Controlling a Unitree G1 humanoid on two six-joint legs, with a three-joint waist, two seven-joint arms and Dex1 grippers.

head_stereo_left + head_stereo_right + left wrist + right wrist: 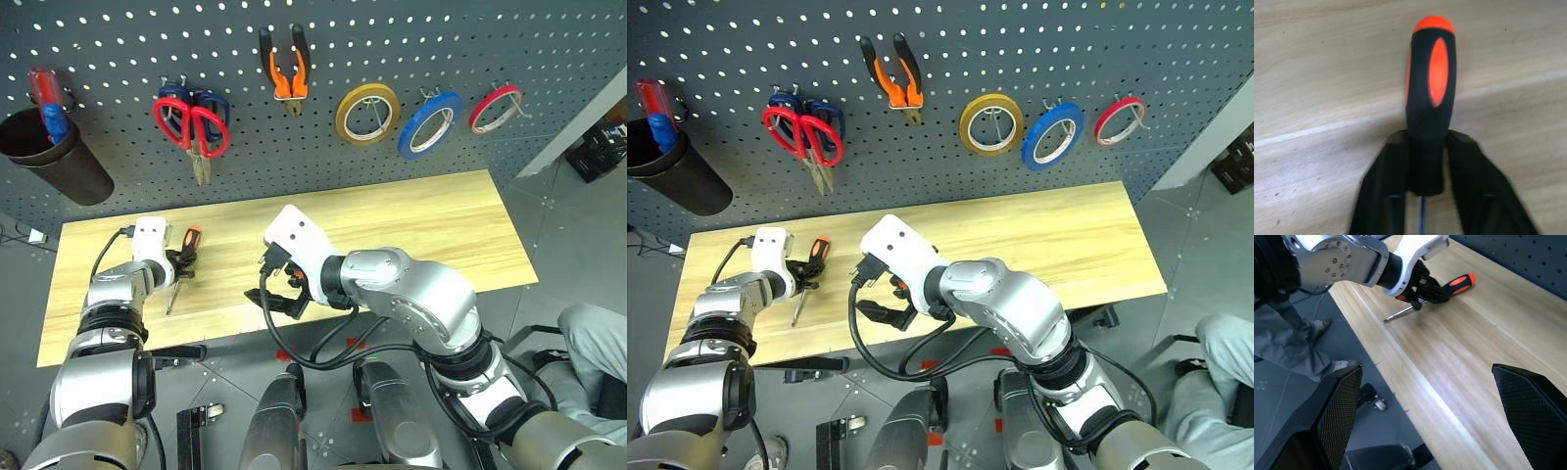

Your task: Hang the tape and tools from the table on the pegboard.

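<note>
The screwdriver [189,241], with a black-and-red handle, lies on the left part of the light wood table [421,225]. My left gripper [181,262] is shut on the lower end of its handle [1431,83], and the thin shaft points toward the table's front edge. My right gripper [1435,396] hangs open over the front edge, near the middle, holding nothing. On the pegboard [98,59] hang the orange-handled pliers [286,64], the red-handled scissors [192,122] and the blue tape [429,125].
A yellow roll [367,113] and a red roll [494,108] flank the blue tape. Blue-handled scissors [214,102] hang behind the red ones. A black cup [54,147] is fixed at the board's left. A person's knee [598,343] shows at the right.
</note>
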